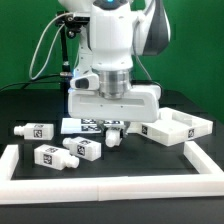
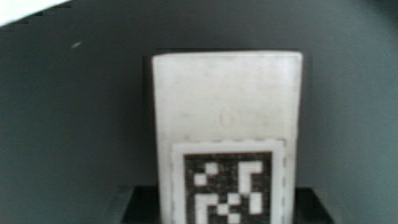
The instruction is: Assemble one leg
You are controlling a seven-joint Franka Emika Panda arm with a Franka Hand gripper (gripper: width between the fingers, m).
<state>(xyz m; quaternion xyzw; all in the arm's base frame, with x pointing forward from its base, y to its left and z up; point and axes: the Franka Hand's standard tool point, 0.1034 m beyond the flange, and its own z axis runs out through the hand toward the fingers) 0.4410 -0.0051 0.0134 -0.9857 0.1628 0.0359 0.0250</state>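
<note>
My gripper (image 1: 113,130) is low over the table near the middle, its jaws against both sides of a leg (image 1: 113,138), a stubby white block. In the wrist view that leg (image 2: 222,100) fills the lower middle of the frame, its black-and-white tag towards the gripper (image 2: 226,208), with dark fingers (image 2: 143,203) right beside it. I cannot tell whether it is clear of the table. Three more legs lie on the exterior view's left: one (image 1: 33,131) further back and two (image 1: 52,157) (image 1: 82,150) nearer the front.
The large flat white square panel (image 1: 190,132) with a raised rim lies at the exterior view's right. The marker board (image 1: 80,125) lies just behind the gripper. A white U-shaped barrier (image 1: 110,187) runs along the front and both sides.
</note>
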